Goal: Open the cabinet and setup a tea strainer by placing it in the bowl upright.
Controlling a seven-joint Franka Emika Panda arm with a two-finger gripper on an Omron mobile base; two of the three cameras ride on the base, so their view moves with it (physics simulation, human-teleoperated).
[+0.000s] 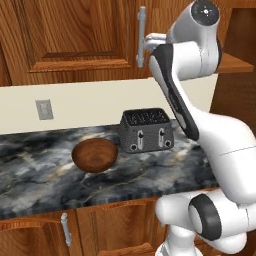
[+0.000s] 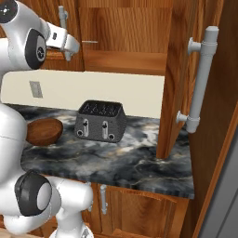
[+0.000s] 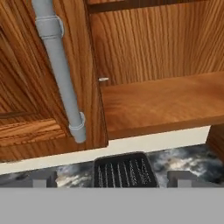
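Jaws spread, facing cabinet (image 3: 144, 100) shelf.

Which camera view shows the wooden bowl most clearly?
The left base view: the bowl sits whole and unobstructed on the counter, left of the toaster. In the right base view, the robot's arm hides part of it.

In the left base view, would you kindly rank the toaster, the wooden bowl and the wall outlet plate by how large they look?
1. Toaster, largest.
2. Bowl, somewhat smaller, though it sits slightly nearer the camera.
3. Outlet plate, clearly smallest.
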